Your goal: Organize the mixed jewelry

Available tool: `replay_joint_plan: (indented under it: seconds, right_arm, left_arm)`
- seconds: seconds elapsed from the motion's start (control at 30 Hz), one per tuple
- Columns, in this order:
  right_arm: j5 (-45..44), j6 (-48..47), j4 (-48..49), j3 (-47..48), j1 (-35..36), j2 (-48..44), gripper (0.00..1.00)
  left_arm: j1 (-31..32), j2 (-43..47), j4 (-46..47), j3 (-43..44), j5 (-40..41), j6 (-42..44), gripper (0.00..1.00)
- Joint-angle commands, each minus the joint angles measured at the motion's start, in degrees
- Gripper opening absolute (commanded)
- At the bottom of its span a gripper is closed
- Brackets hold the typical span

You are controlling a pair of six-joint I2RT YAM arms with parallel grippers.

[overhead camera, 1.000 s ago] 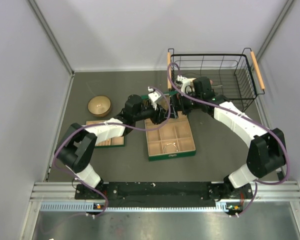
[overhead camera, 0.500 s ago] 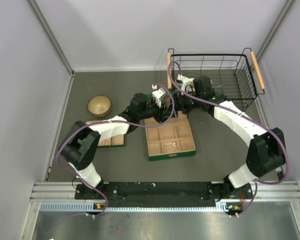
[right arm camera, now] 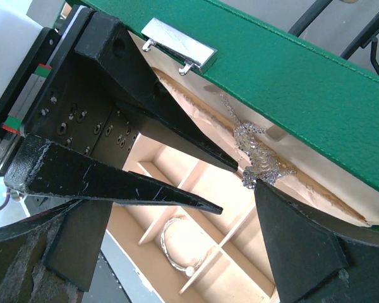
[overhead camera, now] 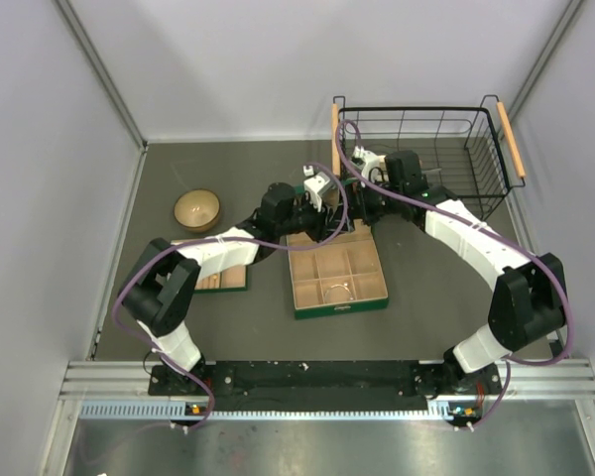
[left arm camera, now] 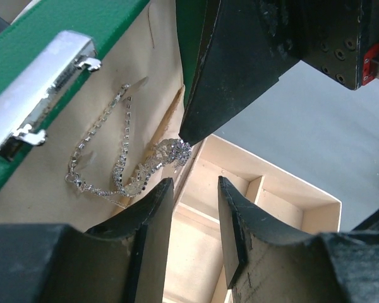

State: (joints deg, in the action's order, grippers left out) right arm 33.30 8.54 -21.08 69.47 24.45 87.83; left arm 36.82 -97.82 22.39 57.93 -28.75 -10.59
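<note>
A fine silver chain (left arm camera: pixel 117 170) lies bunched on the beige lining of the green box's raised lid (right arm camera: pixel 316 82). My right gripper (right arm camera: pixel 177 221) is open; its right fingertip (right arm camera: pixel 265 196) touches the chain's (right arm camera: pixel 258 156) lower end. Just below the chain, my left gripper (left arm camera: pixel 194 189) stands open with nothing between its fingers. A thin silver bracelet hoop (right arm camera: pixel 182 247) rests in a front compartment of the box (overhead camera: pixel 299 297). In the top view both grippers, left (overhead camera: pixel 322 216) and right (overhead camera: pixel 360 203), meet at the lid. No gold bits show.
A round wooden bowl (overhead camera: pixel 196 209) sits at the left. A black wire basket (overhead camera: pixel 456 149) stands at the back right. A second flat beige tray (overhead camera: pixel 223 280) lies under the left forearm. A silver clasp (left arm camera: pixel 44 85) is on the lid's edge.
My left gripper has moved slightly right, at the box's lid beside the right gripper. The right arm has barely moved.
</note>
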Motion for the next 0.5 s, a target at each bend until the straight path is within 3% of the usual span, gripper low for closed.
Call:
replay_joint_plan:
  seconds: [0.0,0.2,0.47]
  right_arm:
    - [-1.39,2.89,6.31,2.69,-0.80,1.47,0.95]
    - [0.62,4.82,5.88,3.56,-2.30,1.29,0.95]
    - [1.24,5.18,5.17,4.27,-2.74,1.90,0.95]
  left_arm:
    - [2.82,1.93,5.82,-1.93,-2.19,2.05,0.41]
    - [2.38,5.88,14.86,-9.58,-1.13,6.80,0.42]
    - [2.47,4.48,18.30,-10.47,-2.01,10.15,0.45]
